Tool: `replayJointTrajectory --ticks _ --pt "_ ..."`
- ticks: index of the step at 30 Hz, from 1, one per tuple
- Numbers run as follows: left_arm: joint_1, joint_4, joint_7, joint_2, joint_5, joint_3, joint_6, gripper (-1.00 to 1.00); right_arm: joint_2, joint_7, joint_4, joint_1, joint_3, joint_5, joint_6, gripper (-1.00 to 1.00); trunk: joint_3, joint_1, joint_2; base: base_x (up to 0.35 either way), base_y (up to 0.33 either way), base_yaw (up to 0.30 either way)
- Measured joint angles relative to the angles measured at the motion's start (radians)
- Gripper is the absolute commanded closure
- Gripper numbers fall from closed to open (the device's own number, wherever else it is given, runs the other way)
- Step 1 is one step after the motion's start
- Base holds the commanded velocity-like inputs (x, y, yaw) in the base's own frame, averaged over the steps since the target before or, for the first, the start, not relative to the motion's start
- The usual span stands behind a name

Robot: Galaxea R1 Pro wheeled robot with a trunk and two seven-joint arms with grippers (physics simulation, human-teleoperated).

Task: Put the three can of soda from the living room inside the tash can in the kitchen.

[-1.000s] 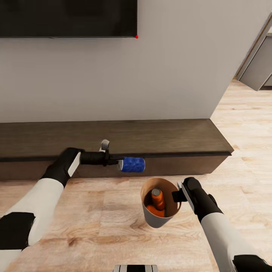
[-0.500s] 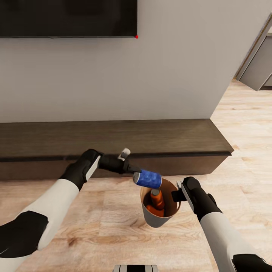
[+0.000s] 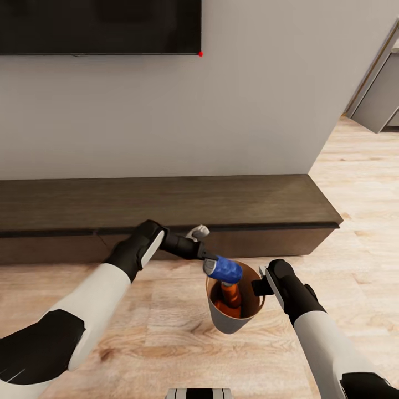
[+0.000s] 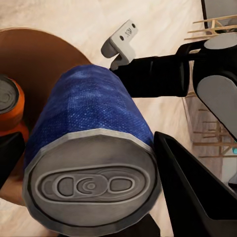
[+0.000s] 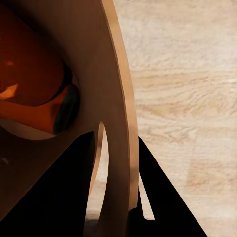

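My left gripper is shut on the blue can of soda, which is held tilted over the far-left rim of the tash can. The left wrist view shows this can's silvery top close up between the black fingers, with the bucket's coppery inside behind it. Two orange cans rest inside the bucket, one showing in the right wrist view. My right gripper is shut on the tash can's right rim and holds it above the floor; its slot handle sits between the fingers.
A long dark wooden bench runs along the white wall just behind both arms, with a black wall screen above it. Pale wood-plank floor stretches to the right towards an opening with grey cabinets.
My left arm has carried the blue can right and down, from in front of the bench to over the tash can's mouth. The right arm and the bucket have stayed still.
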Motion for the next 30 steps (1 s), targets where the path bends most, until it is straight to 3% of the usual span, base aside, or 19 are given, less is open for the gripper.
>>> replayJointTrajectory --ticks 19,30 --pt "0.011 0.012 0.140 -0.014 -0.001 -0.041 0.000 1.00 0.018 0.000 0.000 -0.004 0.000 0.000 0.000 1.00 0.000 0.000 0.000 0.000 0.000 0.000" --pt "0.011 0.015 0.152 -0.028 0.000 -0.074 0.000 1.00 0.020 0.000 -0.001 -0.005 0.001 0.001 0.000 1.00 0.000 0.000 0.000 0.000 0.000 0.000"
